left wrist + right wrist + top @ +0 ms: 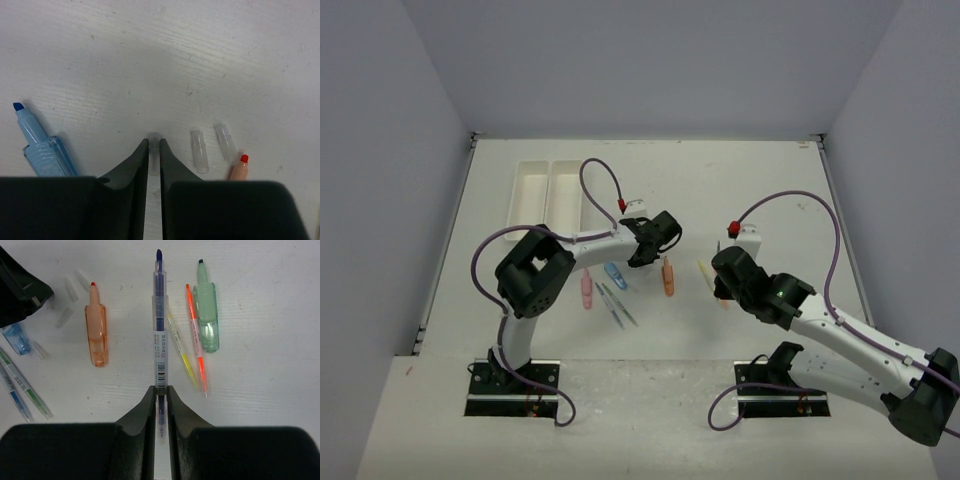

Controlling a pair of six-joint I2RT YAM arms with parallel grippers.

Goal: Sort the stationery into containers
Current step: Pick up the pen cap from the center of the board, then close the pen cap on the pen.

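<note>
Over worktop (150,50): left claw (154,145) pinching clear cap (154,137); right claw (160,391) clamped on blue pen (159,315), orange marker (96,335) nearby.

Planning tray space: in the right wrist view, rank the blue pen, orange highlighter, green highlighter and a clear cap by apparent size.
1. Blue pen, longest, though gripped and perhaps nearer the camera.
2. Green highlighter and orange highlighter look alike; no ranking.
3. Clear cap, smallest.

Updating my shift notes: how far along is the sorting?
Nothing done: both trays look empty. In hand: left claw pinches a clear cap, right claw grips a blue-tipped pen. Remaining: orange highlighter, green highlighter, blue highlighter and more lie on the table.
</note>
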